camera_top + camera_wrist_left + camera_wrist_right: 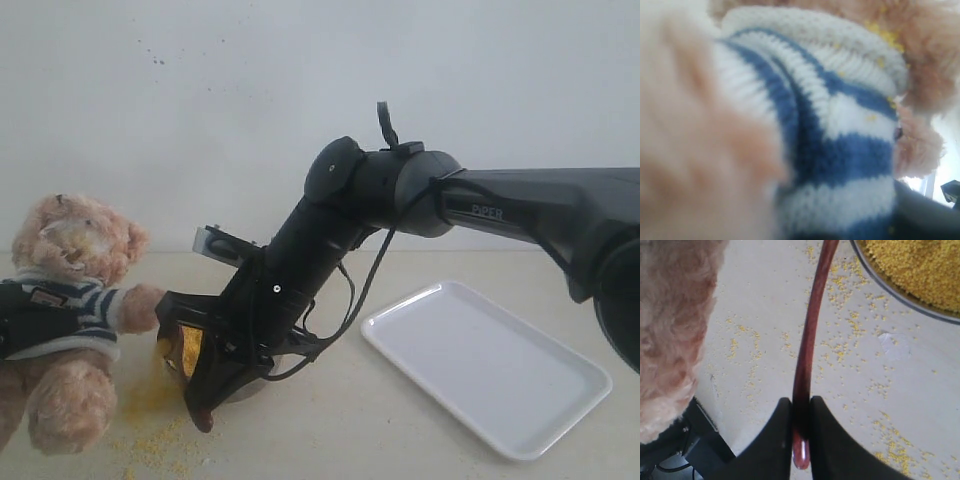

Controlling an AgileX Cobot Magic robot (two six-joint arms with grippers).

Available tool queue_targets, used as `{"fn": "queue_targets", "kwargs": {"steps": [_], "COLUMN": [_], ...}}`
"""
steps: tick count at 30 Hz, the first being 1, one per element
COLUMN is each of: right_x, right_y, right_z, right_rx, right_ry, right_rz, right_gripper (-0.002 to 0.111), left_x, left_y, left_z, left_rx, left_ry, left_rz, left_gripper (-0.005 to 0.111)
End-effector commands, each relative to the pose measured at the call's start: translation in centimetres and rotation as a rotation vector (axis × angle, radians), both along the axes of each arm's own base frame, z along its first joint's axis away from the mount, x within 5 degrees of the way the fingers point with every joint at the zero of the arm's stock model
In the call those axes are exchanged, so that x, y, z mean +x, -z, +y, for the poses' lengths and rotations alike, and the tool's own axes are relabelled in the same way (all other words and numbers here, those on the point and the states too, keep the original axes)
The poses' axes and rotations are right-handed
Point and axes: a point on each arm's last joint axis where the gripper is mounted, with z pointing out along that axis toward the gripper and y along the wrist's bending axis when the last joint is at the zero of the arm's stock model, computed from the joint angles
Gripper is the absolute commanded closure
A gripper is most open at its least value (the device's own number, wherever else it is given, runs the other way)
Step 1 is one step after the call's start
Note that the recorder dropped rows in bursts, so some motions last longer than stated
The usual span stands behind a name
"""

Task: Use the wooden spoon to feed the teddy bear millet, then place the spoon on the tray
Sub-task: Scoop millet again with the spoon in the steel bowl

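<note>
The teddy bear [70, 330] sits at the far left, and its striped shirt [850, 150] fills the left wrist view. My left gripper [25, 318] is a black shape clamped on the bear's torso. Its jaws are buried in the plush. My right gripper [801, 405] is shut on the thin handle of the wooden spoon [810, 335]. In the exterior view this gripper [215, 372] hangs low beside the bear's paw, with the spoon's dark end [203, 418] pointing down. Millet [920, 265] is heaped in the steel bowl [890, 290]. The white tray [490, 365] lies at the right.
Loose millet grains [150, 440] are scattered on the table between the bear's leg and the bowl, and they show under the spoon [850, 335] too. The bear's furry limb [670, 330] is close beside the right gripper. The right arm [400, 200] stretches across the middle.
</note>
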Motion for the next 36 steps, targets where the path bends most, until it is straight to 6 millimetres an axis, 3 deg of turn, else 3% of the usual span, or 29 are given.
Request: {"fn": "queue_targets", "kwargs": {"steps": [1,7,17,21,29,36], "right_x": [0.0,0.6,4.7,5.4,5.2,4.0], "right_y": [-0.3,-0.2,-0.8,-0.5,2.0,2.5], "right_z": [0.1,-0.4,-5.3,-6.3,-5.4,-3.5], "right_rx": [0.014,0.015,0.096,0.084,0.056,0.068], "right_ry": [-0.007,0.014,0.171,0.185,0.164,0.119], "right_rz": [-0.006,-0.018,0.035,0.025,0.067,0.081], "right_gripper": [0.109,0.109,0.109,0.109,0.109,0.109], "left_x": [0.2,0.2,0.9,1.1,1.3,1.2], "left_y": [-0.3,-0.3,-1.1,-1.3,-0.8,-0.8], "left_z": [0.0,0.0,0.5,0.6,1.2,1.2], "left_rx": [-0.022,-0.026,-0.033,-0.030,0.039,0.033], "left_ry": [-0.023,-0.023,-0.042,-0.039,-0.091,-0.089], "left_rz": [0.001,0.002,-0.020,-0.033,-0.002,-0.003], "left_gripper": [0.103,0.103,0.103,0.103,0.103,0.103]}}
